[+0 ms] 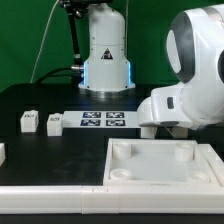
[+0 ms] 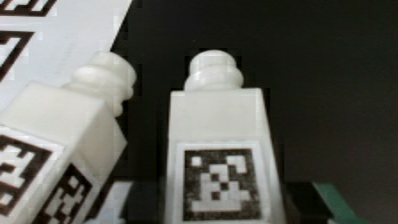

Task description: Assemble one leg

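In the wrist view a white leg point(image 2: 217, 130) with a black-and-white tag and a round knob at its far end lies between my fingers. The dark fingers point(image 2: 139, 205) press against both of its sides, so my gripper point(image 2: 222, 208) is shut on it. A second leg point(image 2: 68, 125) lies close beside it, slightly slanted. In the exterior view the arm's white body hides most of the gripper, but both of these legs show just below it. Two more legs point(image 1: 29, 121) point(image 1: 54, 123) stand on the black table at the exterior view's left.
The marker board point(image 1: 103, 121) lies mid-table, and its corner shows in the wrist view point(image 2: 45, 30). A large square white piece with corner recesses point(image 1: 160, 165) sits at the front. Another white part point(image 1: 2, 152) is at the left edge. The robot base point(image 1: 105, 50) stands behind.
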Controlling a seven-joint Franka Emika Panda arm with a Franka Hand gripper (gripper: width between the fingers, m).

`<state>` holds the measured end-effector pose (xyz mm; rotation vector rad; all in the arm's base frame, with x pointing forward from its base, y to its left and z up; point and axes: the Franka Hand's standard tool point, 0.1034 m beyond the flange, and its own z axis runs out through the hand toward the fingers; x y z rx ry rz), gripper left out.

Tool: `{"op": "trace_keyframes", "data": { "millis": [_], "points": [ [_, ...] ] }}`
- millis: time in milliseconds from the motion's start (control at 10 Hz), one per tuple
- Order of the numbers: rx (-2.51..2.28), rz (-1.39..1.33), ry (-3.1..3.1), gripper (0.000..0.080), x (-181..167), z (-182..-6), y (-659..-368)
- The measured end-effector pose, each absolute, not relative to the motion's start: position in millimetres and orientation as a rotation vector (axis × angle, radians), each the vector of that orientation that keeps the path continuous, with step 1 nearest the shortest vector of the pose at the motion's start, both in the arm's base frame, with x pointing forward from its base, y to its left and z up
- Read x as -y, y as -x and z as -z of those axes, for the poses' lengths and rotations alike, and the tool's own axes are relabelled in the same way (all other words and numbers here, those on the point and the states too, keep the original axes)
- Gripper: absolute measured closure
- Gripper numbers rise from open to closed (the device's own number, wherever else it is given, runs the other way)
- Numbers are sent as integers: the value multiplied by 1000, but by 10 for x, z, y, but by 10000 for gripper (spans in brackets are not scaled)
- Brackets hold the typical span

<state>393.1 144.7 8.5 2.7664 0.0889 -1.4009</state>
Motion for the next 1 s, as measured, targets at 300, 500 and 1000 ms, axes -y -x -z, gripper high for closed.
{"op": "trace_keyframes", "data": {
  "millis": [300, 500, 1000],
  "points": [
    [-114, 1409, -2774, 509, -1400, -380, -4059],
    [-118, 1397, -2776, 509, -1393, -604, -4116],
    [-121, 905, -3015, 509, -1444, -474, -4316]
  ]
}}
